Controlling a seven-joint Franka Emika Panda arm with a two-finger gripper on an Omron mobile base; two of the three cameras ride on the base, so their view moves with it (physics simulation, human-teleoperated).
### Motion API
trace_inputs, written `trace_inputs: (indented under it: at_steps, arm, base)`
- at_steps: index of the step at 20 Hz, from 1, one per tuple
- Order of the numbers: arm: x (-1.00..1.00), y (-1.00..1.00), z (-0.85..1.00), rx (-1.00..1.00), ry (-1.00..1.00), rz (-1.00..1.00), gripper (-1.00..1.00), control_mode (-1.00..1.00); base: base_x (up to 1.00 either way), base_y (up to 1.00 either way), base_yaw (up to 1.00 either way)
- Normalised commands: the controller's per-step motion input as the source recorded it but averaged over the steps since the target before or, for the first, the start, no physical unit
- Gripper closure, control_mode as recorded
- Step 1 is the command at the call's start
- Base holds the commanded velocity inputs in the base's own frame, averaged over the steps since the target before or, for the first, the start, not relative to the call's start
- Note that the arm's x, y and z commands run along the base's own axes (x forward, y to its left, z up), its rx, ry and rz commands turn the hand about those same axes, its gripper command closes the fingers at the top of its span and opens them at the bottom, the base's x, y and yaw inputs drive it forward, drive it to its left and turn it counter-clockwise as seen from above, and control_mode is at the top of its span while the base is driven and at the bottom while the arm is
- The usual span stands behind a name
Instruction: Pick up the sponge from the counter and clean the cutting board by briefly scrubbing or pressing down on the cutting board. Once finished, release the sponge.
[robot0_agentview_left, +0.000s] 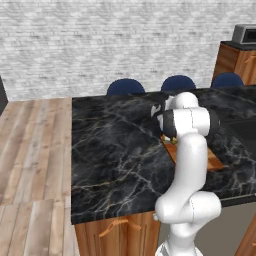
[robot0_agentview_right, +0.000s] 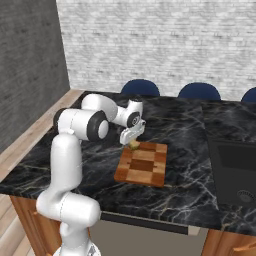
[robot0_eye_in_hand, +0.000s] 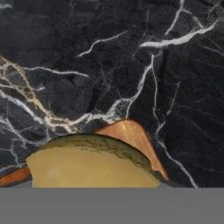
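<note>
On top of the orange-brown cabinets: the big black marble counter (robot0_agentview_right: 175, 185) with pale white-gold lines fills most of the room's middle
Back wall: a wide wall of pale grey bricks (robot0_agentview_right: 165, 40) stands behind the counter
Floor: pale wooden planks (robot0_agentview_left: 30, 150) lie on the left side in the left base view
Robot arm: the big white arm with dark joints (robot0_agentview_right: 67, 160) bends up and reaches out over the counter to the board
Chairs: round dark blue chair backs (robot0_agentview_right: 141, 87) peek up at the far edge of the counter
Dark sunken part: a black square part (robot0_agentview_right: 235, 165) sits in the counter, well apart from the board, on the right in the right base view
Cutting board: the flat reddish-brown wooden board with light and dark squares (robot0_agentview_right: 142, 165) lies flat on the counter, near its front edge
Gripper: the small two-finger hand (robot0_agentview_right: 133, 136) points down at the far left corner of the board and is closed around the sponge
Sponge: the little mustard-yellow block with a dark green edge is held in the gripper, right at the board's corner; I cannot tell if it touches the wood
</note>
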Motion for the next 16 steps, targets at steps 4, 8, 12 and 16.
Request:
trace_inputs:
  at_steps: [4, 8, 12, 16]
  arm:
    - [0.31, -0.3, 0.0, 0.01, -0.04, 0.0, 1.0, -1.0]
    - [0.21, -0.49, -0.01, 0.03, -0.01, 0.0, 1.0, -1.0]
    - [0.15, -0.5, -0.13, 0.01, 0.0, 0.0, 1.0, -1.0]
    - [0.07, -0.44, -0.16, 0.0, 0.0, 0.0, 1.0, -1.0]
  base:
    - [0.0, 0.0, 0.0]
    - [0.0, 0.0, 0.0]
    - [0.0, 0.0, 0.0]
    - [0.0, 0.0, 0.0]
